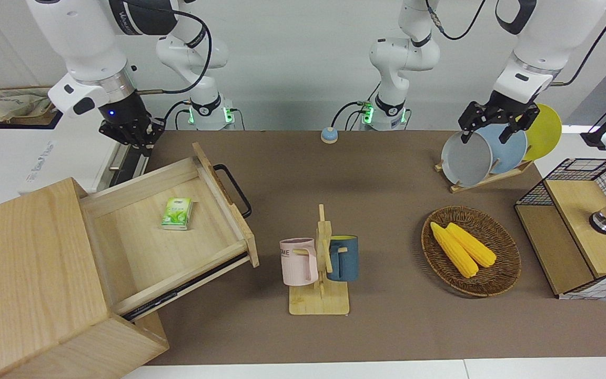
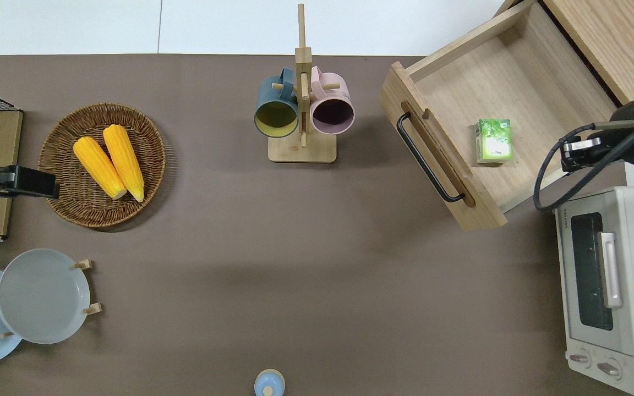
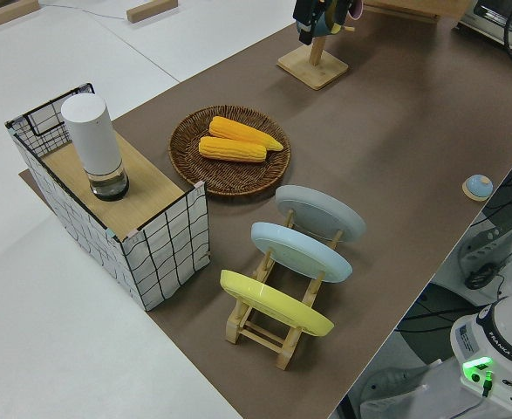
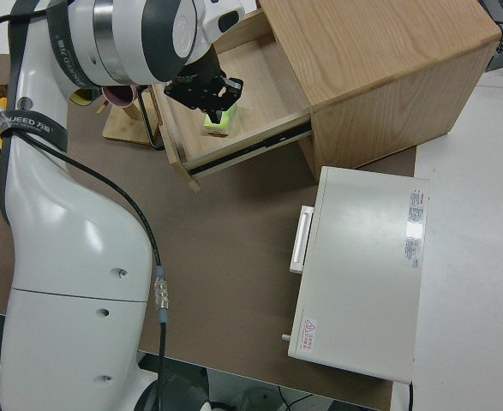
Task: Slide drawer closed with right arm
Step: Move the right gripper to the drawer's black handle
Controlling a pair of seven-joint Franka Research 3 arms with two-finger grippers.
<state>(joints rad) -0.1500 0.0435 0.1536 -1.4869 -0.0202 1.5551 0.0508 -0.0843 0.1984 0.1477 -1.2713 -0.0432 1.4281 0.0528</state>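
1. The drawer [image 1: 166, 231] is pale wood with a black bar handle [image 1: 233, 189].
2. The carton [image 1: 177, 213] is green and white.
3. The mugs are pink [image 1: 299, 261] and dark blue [image 1: 343, 258].
4. The corn cobs [image 1: 462, 248] are yellow in a brown wicker basket [image 1: 503, 279].
5. The plates are grey [image 1: 466, 159], light blue [image 1: 508, 145] and yellow [image 1: 547, 129].
6. The table mat [image 1: 387, 184] is brown.
7. The oven [image 2: 608, 286] is white.

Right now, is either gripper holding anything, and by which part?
Nothing is held. The right gripper hangs in the air with nothing between its fingers, clear of the open drawer and its black bar handle. The left arm is parked, its gripper empty.
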